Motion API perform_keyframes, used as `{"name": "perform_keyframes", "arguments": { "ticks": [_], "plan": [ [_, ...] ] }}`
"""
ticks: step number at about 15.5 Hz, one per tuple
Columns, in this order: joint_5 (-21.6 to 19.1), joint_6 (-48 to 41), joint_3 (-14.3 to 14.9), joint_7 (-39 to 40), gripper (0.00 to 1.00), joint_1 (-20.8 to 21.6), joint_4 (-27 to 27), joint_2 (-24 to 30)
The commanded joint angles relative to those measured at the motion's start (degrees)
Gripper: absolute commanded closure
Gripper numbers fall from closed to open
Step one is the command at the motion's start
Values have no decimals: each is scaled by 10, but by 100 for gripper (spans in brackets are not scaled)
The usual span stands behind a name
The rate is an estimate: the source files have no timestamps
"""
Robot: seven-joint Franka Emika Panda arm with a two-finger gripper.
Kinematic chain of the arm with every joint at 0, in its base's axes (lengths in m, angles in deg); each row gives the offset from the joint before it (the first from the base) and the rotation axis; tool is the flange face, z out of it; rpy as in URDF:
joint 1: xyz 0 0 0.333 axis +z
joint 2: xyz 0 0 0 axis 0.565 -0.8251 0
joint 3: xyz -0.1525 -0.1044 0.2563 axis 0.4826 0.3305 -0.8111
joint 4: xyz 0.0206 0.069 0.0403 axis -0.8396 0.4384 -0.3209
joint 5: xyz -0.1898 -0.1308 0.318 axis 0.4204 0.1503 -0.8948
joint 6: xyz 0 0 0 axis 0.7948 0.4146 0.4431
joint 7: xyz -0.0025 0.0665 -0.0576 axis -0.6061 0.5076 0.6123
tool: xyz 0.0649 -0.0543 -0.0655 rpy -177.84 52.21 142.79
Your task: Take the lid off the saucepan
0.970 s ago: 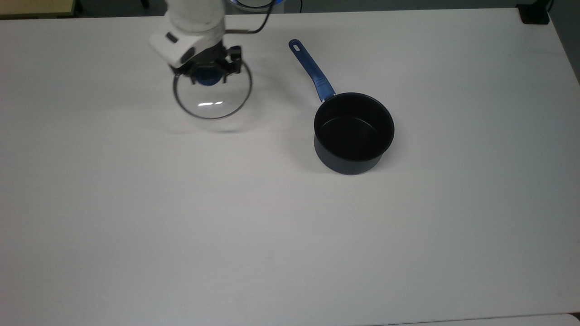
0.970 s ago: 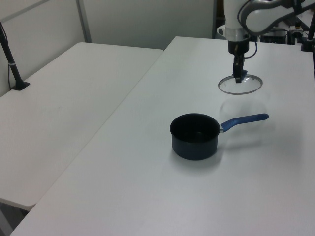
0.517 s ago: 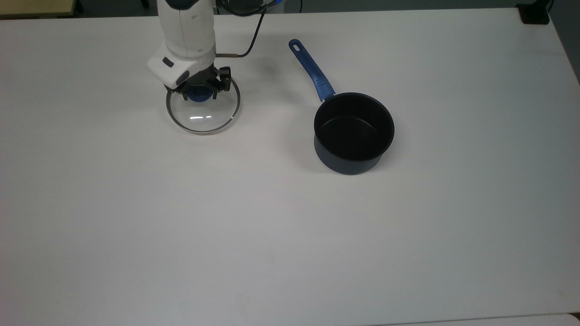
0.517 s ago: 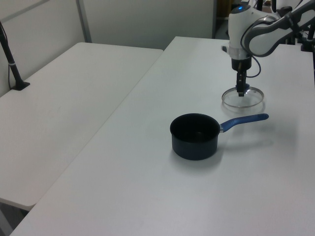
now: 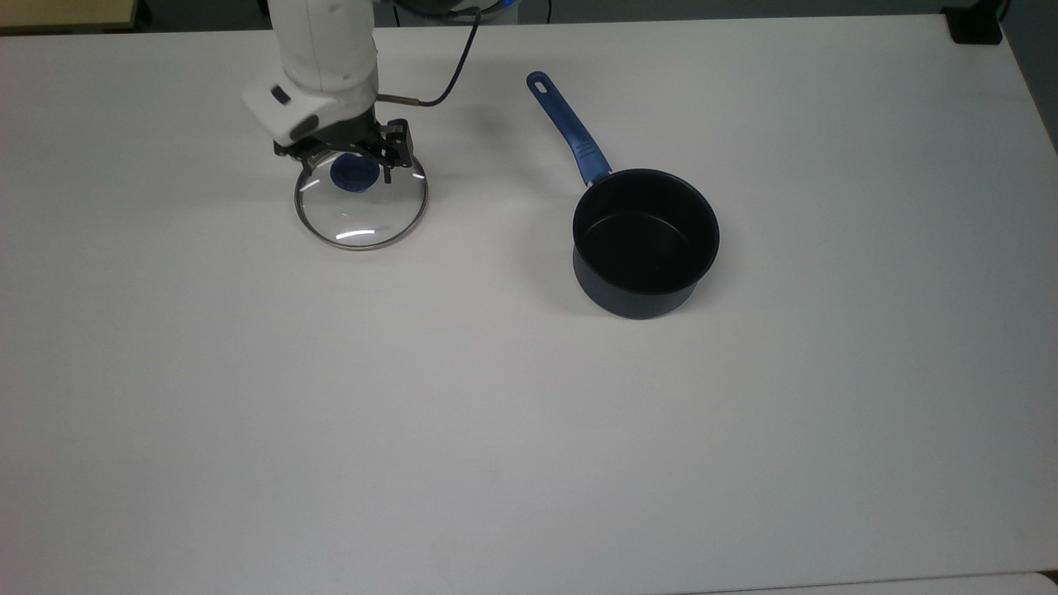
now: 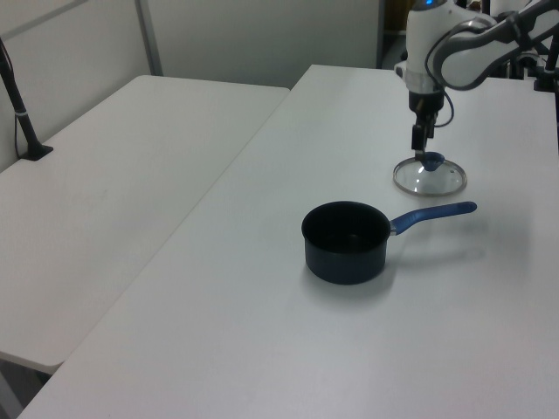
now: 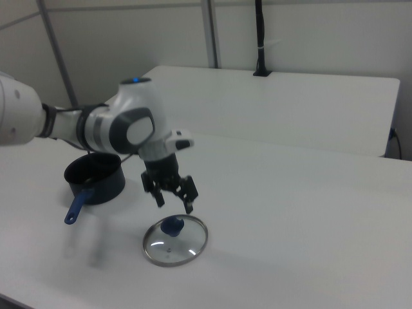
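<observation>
On the top view's left, the lid [image 5: 361, 205] lies flat on the white surface [image 5: 496, 430], its blue knob [image 5: 350, 174] showing. The claw [image 7: 174, 199] hangs just above it with fingers spread wide, seemingly clear of the knob. Well apart, toward the top view's right, the saucepan [image 5: 645, 241] stands uncovered, its handle [image 5: 569, 128] pointing up and left.

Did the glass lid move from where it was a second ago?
Yes. The lid went down onto the table and shifted toward the top view's left, away from the saucepan.
</observation>
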Motion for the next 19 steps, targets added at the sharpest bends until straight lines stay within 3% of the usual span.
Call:
{"name": "perform_keyframes", "arguments": {
  "ticks": [1,3,7,12,15,19],
  "plan": [
    [-8,-118,-4,-69,0,19,-91,38],
    [-29,-183,0,-84,0,53,-153,54],
    [-40,-277,7,-147,0,98,-207,91],
    [-38,-251,18,-117,0,125,-208,93],
    [-40,-249,48,-56,0,128,-230,91],
    [-52,-252,65,-58,0,131,-242,92]
  ]
}}
